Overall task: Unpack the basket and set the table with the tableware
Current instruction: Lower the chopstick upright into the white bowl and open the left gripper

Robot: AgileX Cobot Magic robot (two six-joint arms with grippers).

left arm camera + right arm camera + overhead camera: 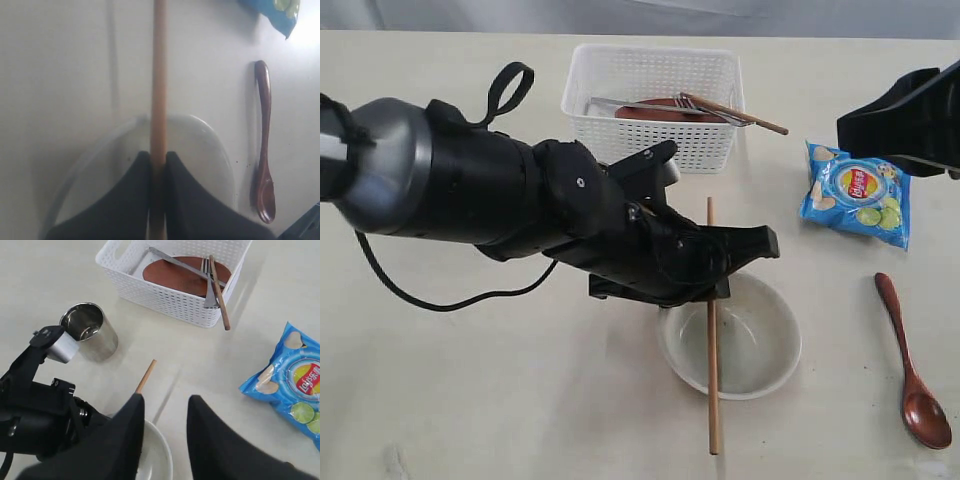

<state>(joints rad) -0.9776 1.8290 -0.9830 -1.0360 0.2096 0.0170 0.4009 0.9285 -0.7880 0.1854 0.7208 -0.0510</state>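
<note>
Clamping one slim wooden chopstick [159, 75] over the off-white round bowl [760, 345], the left gripper [158, 170] is working midway through, the right gripper [166, 402] is hanging open and empty, and the white grid-sided plastic basket [655, 140] is sitting only part-unpacked.

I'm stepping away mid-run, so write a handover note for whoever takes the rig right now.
Grips: left tool shut on one chopstick, held across the bowl; right tool open, empty.
Out on the table: cup, bowl, spoon.
In the basket: plate, knife, fork, second chopstick.
Next: lay this chopstick down, then unpack the rest.
</note>
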